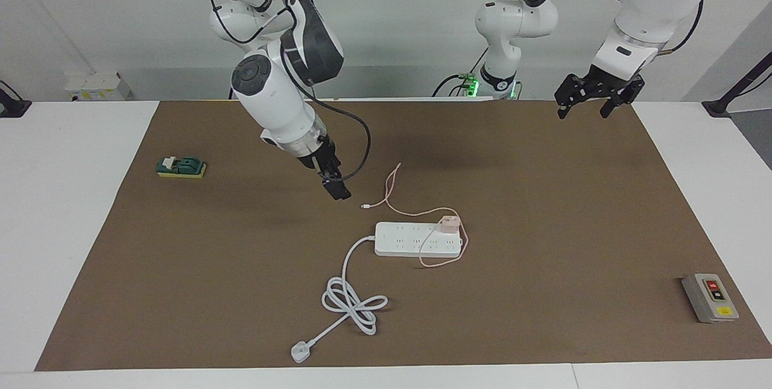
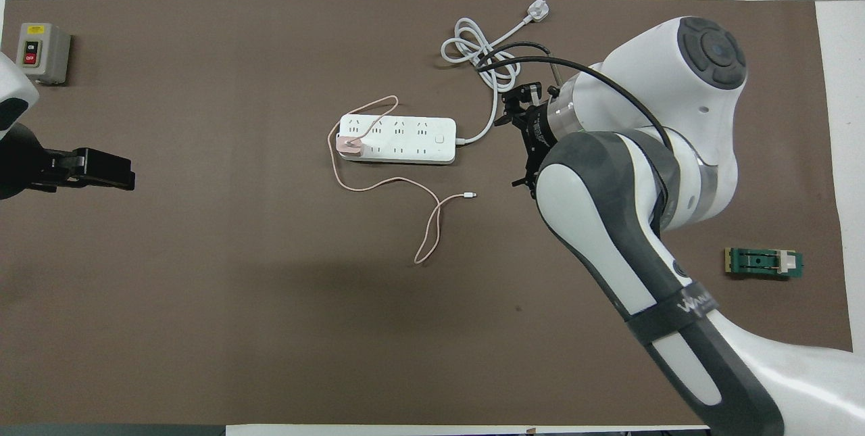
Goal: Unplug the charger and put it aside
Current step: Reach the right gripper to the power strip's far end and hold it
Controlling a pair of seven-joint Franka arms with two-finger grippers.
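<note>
wall [image 1: 392, 27]: pale grey | table [image 1: 60, 226]: white | mat [image 1: 543, 196]: brown

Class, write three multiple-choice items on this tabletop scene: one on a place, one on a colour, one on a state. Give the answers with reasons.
1. The charger sits:
A. in the power strip
B. loose on the mat
C. in a gripper

2. Its cable is:
A. black
B. pink
C. green

3. The left gripper is:
A. open
B. shut on the cable
C. shut on the charger

Answers: A, its cube stands on the strip's end; B, a thin pink line loops around the strip; A, its fingers stand apart over the mat's edge, holding nothing.
</note>
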